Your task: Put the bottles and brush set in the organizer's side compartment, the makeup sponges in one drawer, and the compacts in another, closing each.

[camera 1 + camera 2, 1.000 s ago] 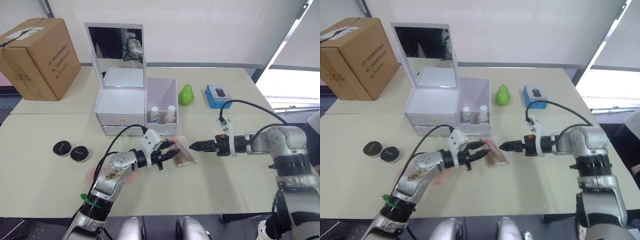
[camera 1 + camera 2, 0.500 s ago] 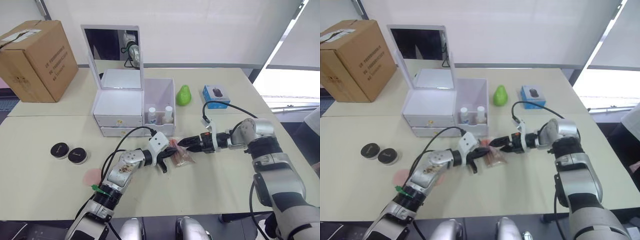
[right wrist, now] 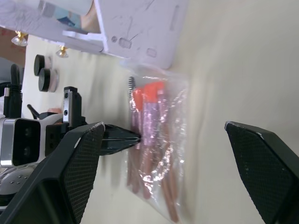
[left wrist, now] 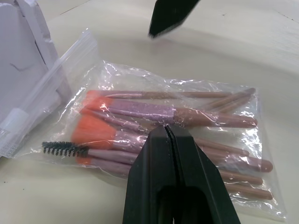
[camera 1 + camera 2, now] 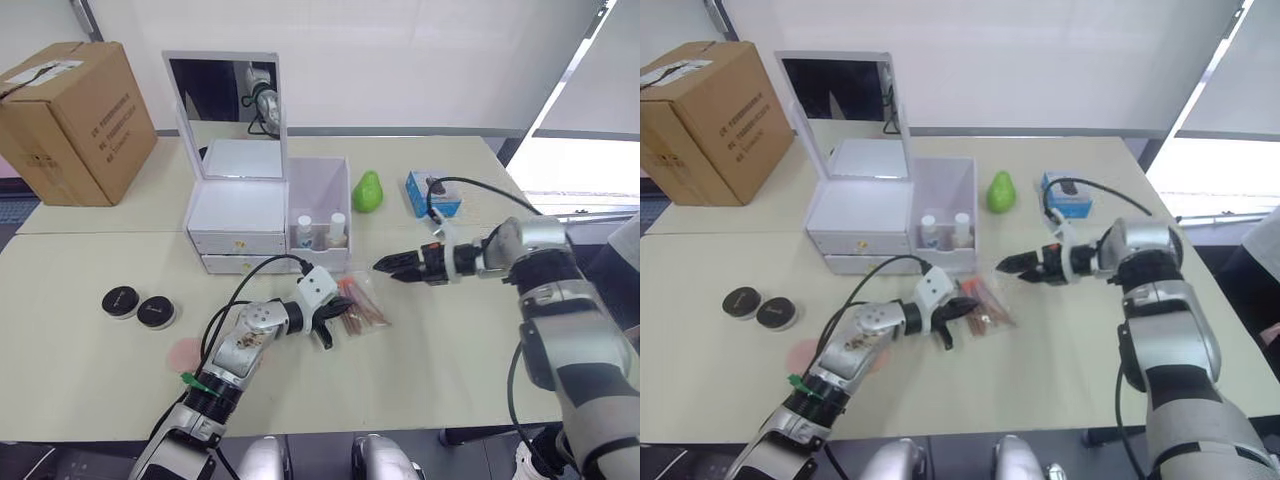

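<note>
We see the brush set [image 4: 173,126], several pink-handled brushes in a clear bag, lying flat on the surface [image 5: 450,350] just in front of the white organizer [image 5: 270,215]. The left gripper [image 4: 167,133] has its jaws pressed together, and their tip lies on the bag near its middle; we cannot tell if some plastic is caught between them, because the fingers cover that spot. The right gripper [image 5: 384,266] hangs above the surface, beside the bag and apart from it, and its jaws are spread wide and hold nothing. In the organizer's side compartment [image 5: 325,205] two bottles [image 5: 321,229] stand upright, but the front wall hides their lower parts. The lid with the mirror [image 5: 225,95] stands open, and the two front drawers [image 5: 240,252] look pushed in, although their contents are hidden. Two round black compacts [image 5: 138,304] lie side by side on the surface, well apart from the organizer, on the robot's left. Near the left arm there is a pale pink round thing [image 5: 186,352], partly covered by the arm, and we cannot say what it is.
</note>
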